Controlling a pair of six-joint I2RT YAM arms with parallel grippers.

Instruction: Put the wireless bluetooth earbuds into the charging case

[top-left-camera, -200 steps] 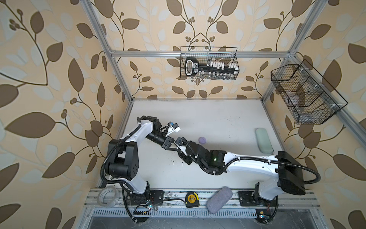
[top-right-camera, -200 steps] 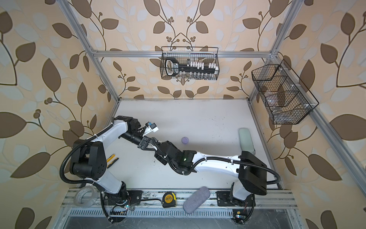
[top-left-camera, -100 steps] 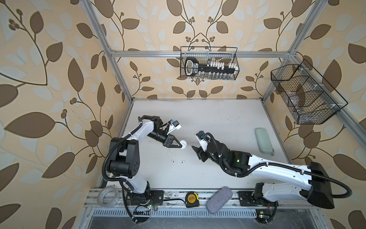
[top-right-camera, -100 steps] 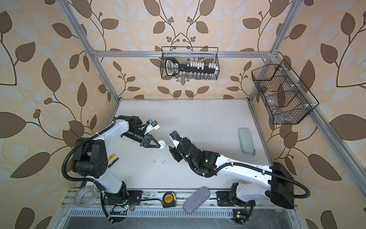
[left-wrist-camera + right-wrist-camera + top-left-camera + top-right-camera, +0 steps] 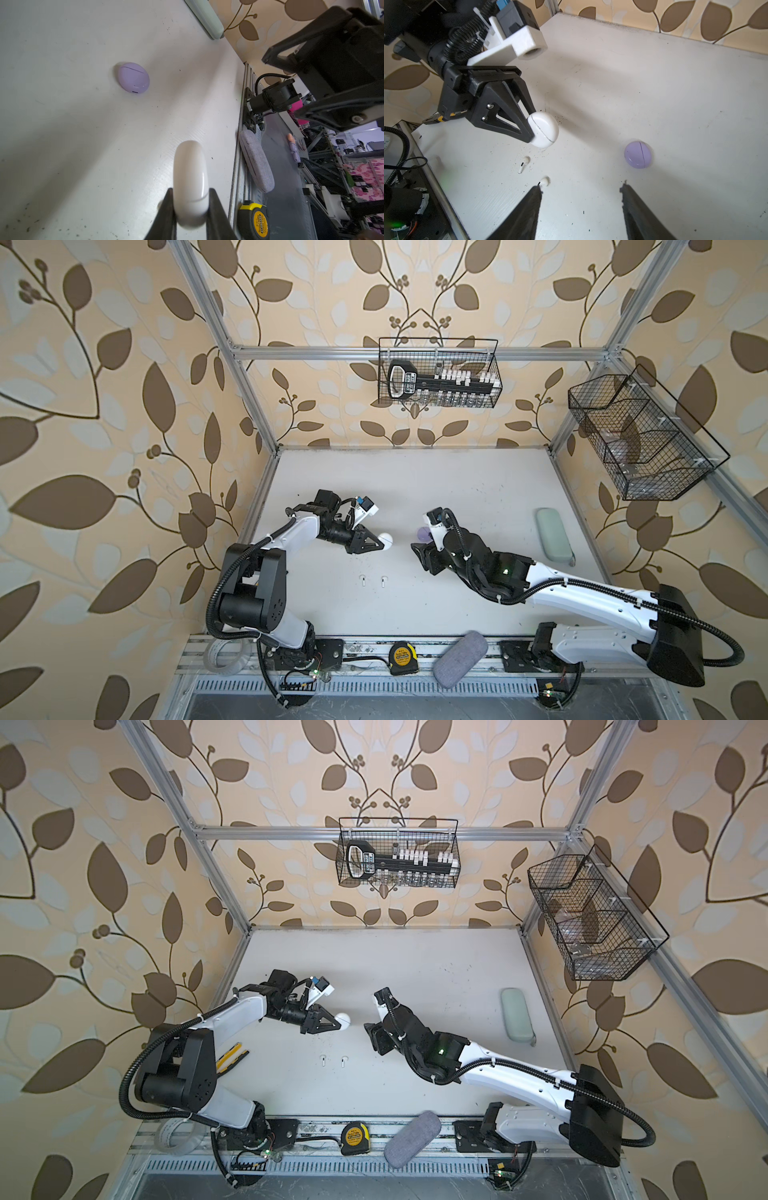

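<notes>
My left gripper (image 5: 381,544) is shut on a white round charging case (image 5: 387,537), held on edge just above the table; its lid seam is closed (image 5: 190,182) (image 5: 544,132). Two white wireless bluetooth earbuds (image 5: 363,580) (image 5: 382,580) lie on the table in front of it, also in the right wrist view (image 5: 523,164) (image 5: 545,181). My right gripper (image 5: 581,187) is open and empty, hovering to the right of the white case (image 5: 422,558). One of its fingertips is close to the nearer earbud. A closed lavender case (image 5: 638,154) (image 5: 133,78) lies beside the right wrist.
A mint glasses case (image 5: 552,533) lies at the table's right side. A grey fabric case (image 5: 459,657) and a yellow tape measure (image 5: 401,657) sit on the front rail. Yellow-handled pliers (image 5: 232,1054) lie by the left arm. Wire baskets (image 5: 438,373) (image 5: 640,439) hang on the walls.
My right arm has drawn back to the right, away from the left gripper, uncovering the white case. The left gripper has kept the white case in almost the same spot.
</notes>
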